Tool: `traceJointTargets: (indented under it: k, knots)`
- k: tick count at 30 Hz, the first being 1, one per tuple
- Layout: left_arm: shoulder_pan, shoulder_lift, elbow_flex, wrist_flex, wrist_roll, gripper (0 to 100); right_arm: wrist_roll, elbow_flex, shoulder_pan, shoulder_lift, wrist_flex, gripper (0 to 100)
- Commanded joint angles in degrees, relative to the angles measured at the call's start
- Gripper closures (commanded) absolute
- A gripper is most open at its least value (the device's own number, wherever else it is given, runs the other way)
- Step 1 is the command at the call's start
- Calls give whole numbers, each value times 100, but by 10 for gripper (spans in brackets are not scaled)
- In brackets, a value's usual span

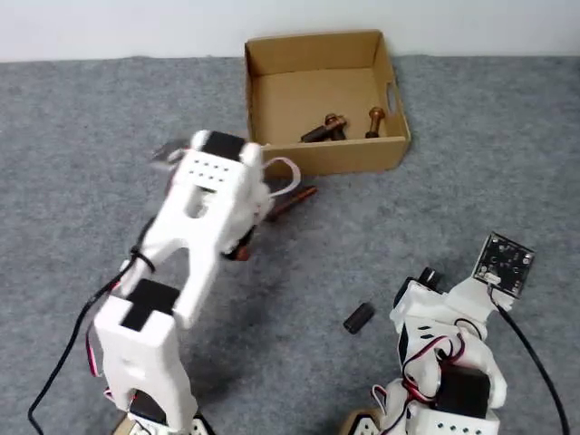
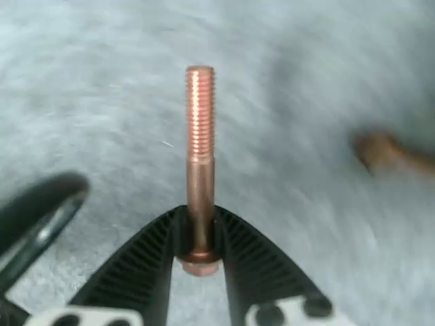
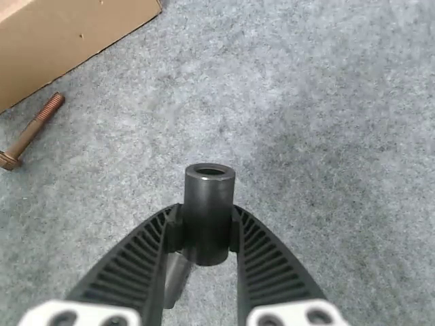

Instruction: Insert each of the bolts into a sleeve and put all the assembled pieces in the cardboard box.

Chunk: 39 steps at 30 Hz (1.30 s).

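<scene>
Ribbed black left gripper [image 2: 197, 221] pinches the copper-coloured threaded bolt [image 2: 200, 149] only at its head, so the shank could tilt and miss the bore; a brown blur [image 2: 387, 153] beside it is unreadable. Right gripper [image 3: 207, 227] clamps the black cylindrical sleeve [image 3: 209, 204], which might slip under a push. Overhead, the white left arm [image 1: 213, 195] hides that bolt near the brown cardboard box [image 1: 349, 159].

Bright, diffuse light throughout; a thin, soft shadow on the carpet [image 1: 91, 136] along the cardboard box [image 1: 344, 156] front wall and a broad one by the left arm; mild sheen on the bolt [image 2: 200, 136] threads
</scene>
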Motion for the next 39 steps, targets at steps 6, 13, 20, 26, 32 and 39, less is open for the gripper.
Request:
traceJointTargets:
  k: [6, 13, 20, 26, 32, 39]
  knots:
    - [-1248, -369, 321, 167, 246, 991, 35, -53, 13, -40, -145, 991]
    - [-1292, -404, 708, 167, 229, 851, 35, -53, 13, -40, -145, 991]
    - [-1284, -413, 734, 176, -1415, 839, 35, -53, 13, -40, -145, 991]
    - [-1389, -413, 725, 176, -5301, 840, 35, -53, 13, -40, -145, 991]
    - [-1371, -413, 725, 167, -8923, 851, 44, -44, 13, -40, -127, 991]
    - [-1389, -404, 769, 158, -13495, 936, 44, -44, 22, -40, -110, 991]
